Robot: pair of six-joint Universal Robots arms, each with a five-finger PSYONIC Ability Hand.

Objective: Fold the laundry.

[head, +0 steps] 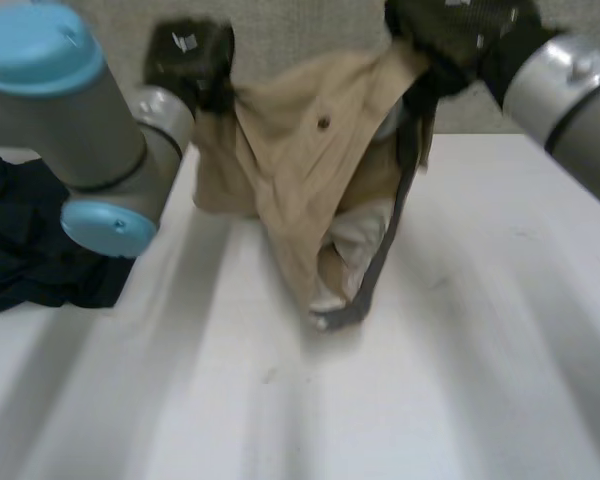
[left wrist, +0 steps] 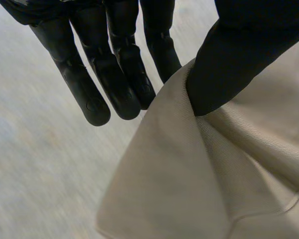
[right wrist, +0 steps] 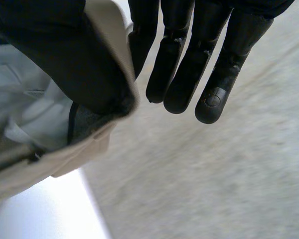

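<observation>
the tan buttoned cloth garment (head: 300,170) hangs bunched over the white table (head: 480,390), its lower end seemingly on the top. the left hand (head: 192,62) and the right hand (head: 450,35) each pinch an upper edge, thumb against straight fingers. best to draw the hands apart evenly (the dark navy cloth heap (head: 25,240) lies well aside), then lower it flat.

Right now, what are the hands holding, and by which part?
A tan garment, held up by its top edge: the left hand pinches one end between thumb and fingers, the right hand the other end, at the grey-lined band.
</observation>
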